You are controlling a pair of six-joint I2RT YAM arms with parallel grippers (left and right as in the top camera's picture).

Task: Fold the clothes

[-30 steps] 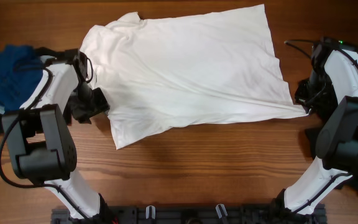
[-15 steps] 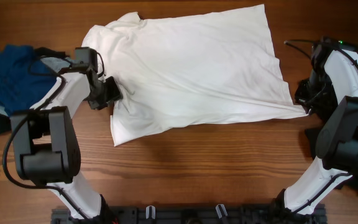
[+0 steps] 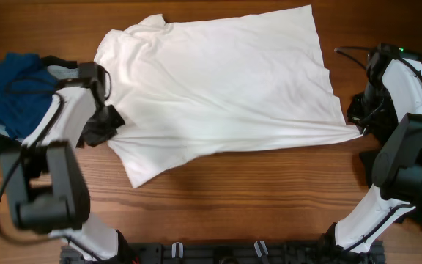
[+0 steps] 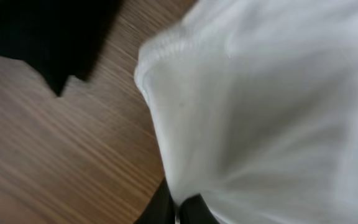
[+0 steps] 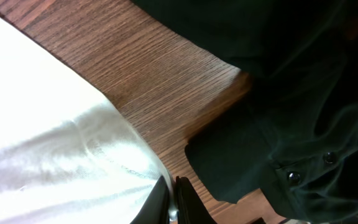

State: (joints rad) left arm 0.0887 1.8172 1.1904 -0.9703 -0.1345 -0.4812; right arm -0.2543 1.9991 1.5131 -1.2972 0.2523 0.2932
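ROBOT ARMS STRETCH A SHIRT: A white T-shirt (image 3: 218, 81) lies spread across the wooden table (image 3: 255, 191), held at both ends by two robot arms. The left gripper (image 3: 114, 122) is closed on the edge of the shirt. In its wrist view the cloth bunches into the pinched jaws and fans out ahead of them, with bare wood alongside. The right gripper (image 3: 358, 129) is clamped on the hem corner at the opposite end, where the fabric is drawn to a taut point at its jaws. A dark garment (image 5: 291, 93) lies just beside the right jaws, on the side away from the shirt. A heap of blue clothes (image 3: 9, 92) sits beyond the left gripper, apart from the shirt.
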